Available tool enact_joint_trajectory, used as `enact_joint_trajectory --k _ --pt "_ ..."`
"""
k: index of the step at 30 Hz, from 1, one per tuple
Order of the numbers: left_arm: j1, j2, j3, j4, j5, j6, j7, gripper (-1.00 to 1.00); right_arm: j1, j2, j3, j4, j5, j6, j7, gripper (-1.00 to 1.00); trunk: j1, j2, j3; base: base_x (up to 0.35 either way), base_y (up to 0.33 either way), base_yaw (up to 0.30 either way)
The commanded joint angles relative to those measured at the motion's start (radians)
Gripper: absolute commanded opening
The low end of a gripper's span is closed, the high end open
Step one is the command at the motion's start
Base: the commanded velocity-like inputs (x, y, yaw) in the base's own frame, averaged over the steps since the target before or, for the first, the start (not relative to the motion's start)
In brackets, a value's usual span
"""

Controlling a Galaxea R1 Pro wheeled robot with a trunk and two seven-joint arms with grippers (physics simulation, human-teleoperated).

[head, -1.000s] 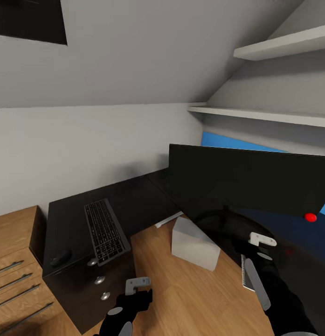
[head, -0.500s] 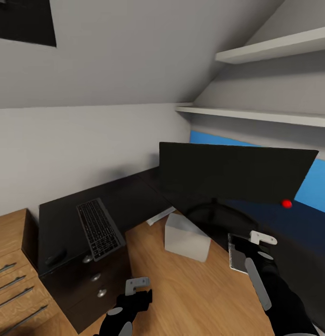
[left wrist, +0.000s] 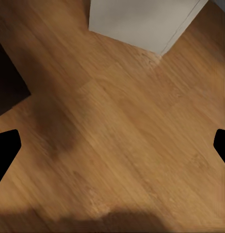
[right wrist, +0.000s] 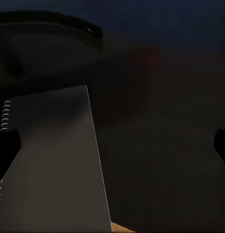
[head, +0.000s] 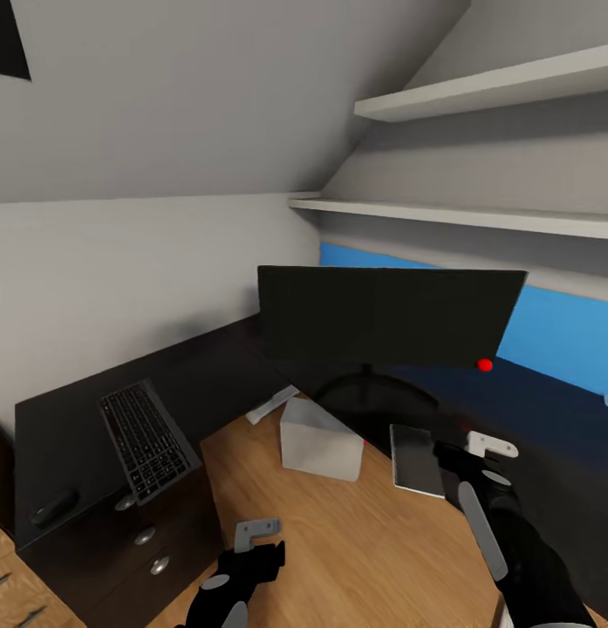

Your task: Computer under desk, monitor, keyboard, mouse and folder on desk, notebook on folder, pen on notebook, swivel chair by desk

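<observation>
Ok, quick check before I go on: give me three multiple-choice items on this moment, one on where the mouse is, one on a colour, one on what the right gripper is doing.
1. The mouse lies:
A. on the floor
B. on the desk beside the keyboard
C. on a shelf

2. The dot at the monitor corner is:
A. green
B. white
C. red

3. The right gripper is:
A. holding the notebook
B. holding the keyboard
C. empty, open over the desk

Answers: 1 B, the head view shows the mouse on the black top by the keyboard. 2 C, the dot is red. 3 C, the notebook lies on the desk below its open, empty fingers in the right wrist view.
</observation>
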Motion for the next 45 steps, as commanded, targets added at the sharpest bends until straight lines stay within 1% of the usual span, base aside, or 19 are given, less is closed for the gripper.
enact_joint_trajectory --k 1,10,28,29,31,32,33,34,35,36,37,38,41,42,45 --pt "-0.001 0.000 -0.002 -0.002 0.010 0.002 0.009 1.00 -0.001 0.000 0.001 -0.001 -0.010 0.003 -0.008 1.00 0.000 -0.001 -0.001 0.000 0.000 -0.125" --pt "-0.001 0.001 0.000 -0.002 0.013 0.001 0.010 1.00 -0.001 0.007 0.001 -0.001 -0.010 0.002 -0.008 1.00 0.000 -0.001 -0.001 -0.007 0.006 -0.037" --pt "-0.001 0.000 0.003 -0.004 0.013 0.001 0.010 1.00 0.000 0.008 0.001 0.001 -0.013 0.005 -0.006 1.00 0.000 -0.001 -0.001 0.000 0.000 -0.001" --pt "-0.001 0.000 0.003 -0.006 0.012 0.000 0.011 1.00 0.004 0.004 0.000 -0.001 -0.109 0.021 -0.002 1.00 0.004 -0.008 -0.004 0.000 0.000 0.000" --pt "-0.001 0.000 0.004 -0.006 0.012 0.000 0.011 1.00 0.007 0.003 0.000 -0.002 -0.135 0.030 -0.002 1.00 0.012 -0.022 -0.011 0.000 0.000 0.000" --pt "-0.001 0.000 0.004 -0.006 0.012 0.000 0.012 1.00 0.009 0.003 -0.001 -0.003 -0.165 0.039 -0.002 1.00 0.015 -0.029 -0.014 0.000 0.000 0.000" --pt "-0.001 -0.001 0.006 -0.006 0.011 0.000 0.013 1.00 0.012 0.002 -0.002 -0.003 -0.344 0.072 -0.002 1.00 0.019 -0.036 -0.017 0.000 0.000 0.000" --pt "-0.001 -0.001 0.006 -0.006 0.011 0.000 0.013 1.00 0.012 0.001 -0.003 -0.002 -0.373 0.081 -0.002 1.00 0.023 -0.043 -0.020 0.000 0.000 0.000" --pt "-0.001 -0.001 0.006 -0.006 0.011 0.000 0.013 1.00 0.013 0.001 -0.004 0.000 -0.432 0.104 -0.002 1.00 0.027 -0.050 -0.023 0.000 0.000 0.000" --pt "-0.001 -0.001 0.006 -0.006 0.011 0.000 0.013 1.00 0.013 -0.002 -0.015 0.003 -0.518 0.140 -0.003 1.00 0.031 -0.057 -0.026 0.000 0.000 0.000" --pt "-0.001 -0.001 0.006 -0.006 0.011 0.000 0.013 1.00 0.013 -0.004 -0.022 0.004 -0.545 0.151 -0.003 1.00 0.035 -0.064 -0.030 0.000 0.000 0.000" --pt "-0.001 -0.001 0.006 -0.006 0.011 0.000 0.013 1.00 0.016 -0.008 -0.044 0.005 -0.593 0.172 -0.003 1.00 0.038 -0.071 -0.033 0.000 0.000 0.000" --pt "-0.001 -0.002 0.005 -0.005 0.011 0.000 0.013 1.00 0.025 -0.012 -0.078 0.008 -0.652 0.198 -0.003 1.00 0.050 -0.092 -0.042 0.000 0.000 0.000" --pt "-0.001 -0.002 0.005 -0.004 0.011 0.000 0.013 1.00 0.030 -0.014 -0.096 0.010 -0.684 0.213 -0.003 1.00 0.054 -0.099 -0.045 0.000 0.000 0.000" --pt "-0.001 -0.002 0.005 -0.004 0.011 0.000 0.014 1.00 0.035 -0.015 -0.115 0.011 -0.723 0.228 -0.002 1.00 0.065 -0.120 -0.055 0.000 0.000 0.000"
